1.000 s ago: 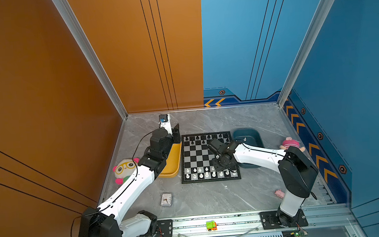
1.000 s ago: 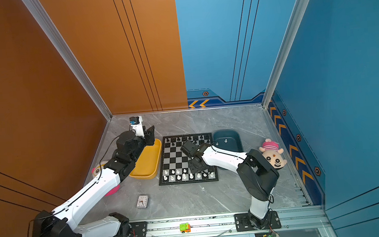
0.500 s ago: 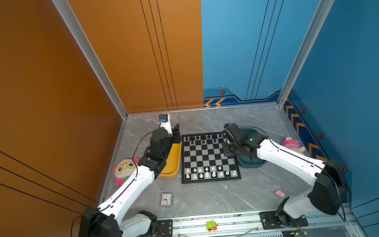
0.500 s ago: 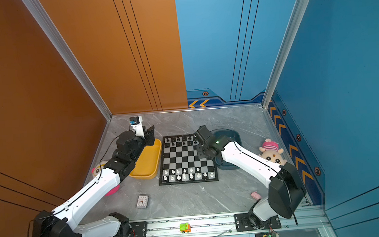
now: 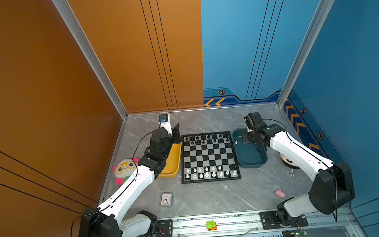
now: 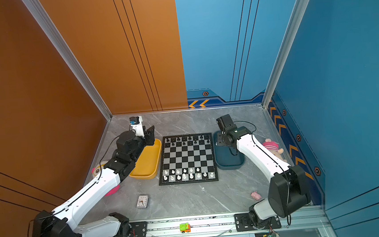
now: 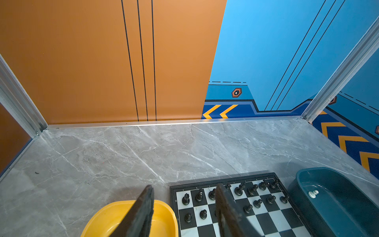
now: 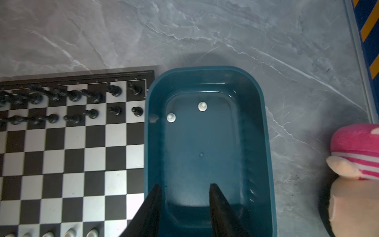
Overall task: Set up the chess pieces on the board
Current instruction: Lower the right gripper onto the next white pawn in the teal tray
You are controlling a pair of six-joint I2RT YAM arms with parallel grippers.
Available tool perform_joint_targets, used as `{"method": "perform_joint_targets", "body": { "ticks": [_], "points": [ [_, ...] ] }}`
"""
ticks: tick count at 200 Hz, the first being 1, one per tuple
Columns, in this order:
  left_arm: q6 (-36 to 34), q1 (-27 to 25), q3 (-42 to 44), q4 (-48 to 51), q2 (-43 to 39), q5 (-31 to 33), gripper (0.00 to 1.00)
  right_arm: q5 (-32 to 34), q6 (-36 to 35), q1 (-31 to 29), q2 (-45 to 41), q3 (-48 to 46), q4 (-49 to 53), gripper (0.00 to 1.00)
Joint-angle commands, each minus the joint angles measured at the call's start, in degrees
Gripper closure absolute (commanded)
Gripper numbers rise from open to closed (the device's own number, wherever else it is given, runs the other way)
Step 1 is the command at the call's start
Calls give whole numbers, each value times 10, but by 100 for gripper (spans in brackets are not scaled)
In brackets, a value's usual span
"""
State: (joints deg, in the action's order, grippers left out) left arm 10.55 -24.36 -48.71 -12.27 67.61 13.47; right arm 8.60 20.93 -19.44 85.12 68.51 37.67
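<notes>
Checking the reach for the next pick: right gripper (image 8: 184,185) hangs over the teal tray (image 8: 266,156), fingers apart, nothing between them. Two white pawns (image 8: 170,118) stand in that tray, ahead of the fingertips toward its far end. One is tucked near the wall beside the board (image 5: 208,155), its mate more central.

In a top view the tray sits just right of the board, mid-frame, long side parallel to the board edge. Both pawns are upright, so their long axis runs vertical (round section, so we reckon wrist yaw hardly matters). We judge a short advance and a straight descent is what's called for. The wall-side pawn leaves little finger room.

Left gripper (image 7: 184,186) is likewise parted and empty, over the far end of the yellow tray (image 7: 114,217), left of the board, so the right arm is plainly nearer.

Pieces are small glossy plastic, knob head on a flared base. Trays are smooth moulded tubs with rounded corners. Black pieces (image 5: 205,139) line the board's upper rows, white pieces (image 5: 207,172) the lower rows, with gaps in the pawn row.
</notes>
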Motion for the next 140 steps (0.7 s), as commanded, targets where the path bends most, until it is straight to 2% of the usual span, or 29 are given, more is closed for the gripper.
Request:
{"method": "perform_joint_targets", "body": {
  "ticks": [1,56,140],
  "points": [
    [3,5,8,-8,-1,-2,50,-28,-15,18,52,0,-25,61],
    [-3,5,6,-7,5,5,50,-73,-15,24,190,69,-47,65],
    [-2,11,1,-7,18,2,50,-74,-11,25,251,111,-58,66]
  ]
}}
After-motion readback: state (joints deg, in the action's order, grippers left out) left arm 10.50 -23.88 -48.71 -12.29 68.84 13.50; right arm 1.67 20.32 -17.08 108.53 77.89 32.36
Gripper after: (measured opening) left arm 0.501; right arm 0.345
